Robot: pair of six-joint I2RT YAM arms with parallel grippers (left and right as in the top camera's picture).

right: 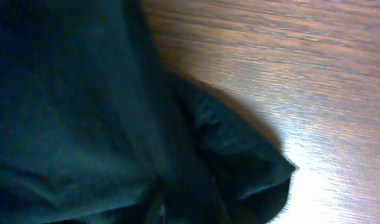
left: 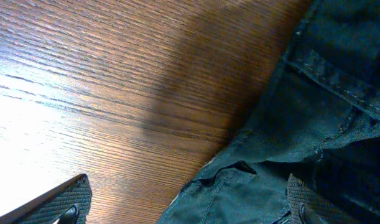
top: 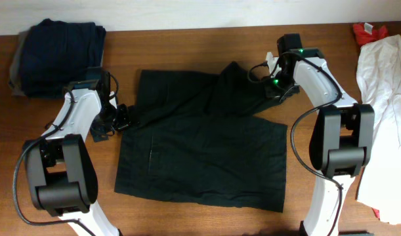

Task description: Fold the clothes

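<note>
Now my left tool [top: 121, 118] hangs wide open at the left edge of the black garment [top: 200, 151] spread on the bench [top: 187, 46], ready to pinch. My right tool [top: 274, 86] sits on its far corner, and I cannot tell if it grips.

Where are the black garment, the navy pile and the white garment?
black garment [top: 207, 157], overhead view, its flat middle.
navy pile [top: 62, 56], overhead view, its top layer.
white garment [top: 384, 85], overhead view, its upper part.
</note>
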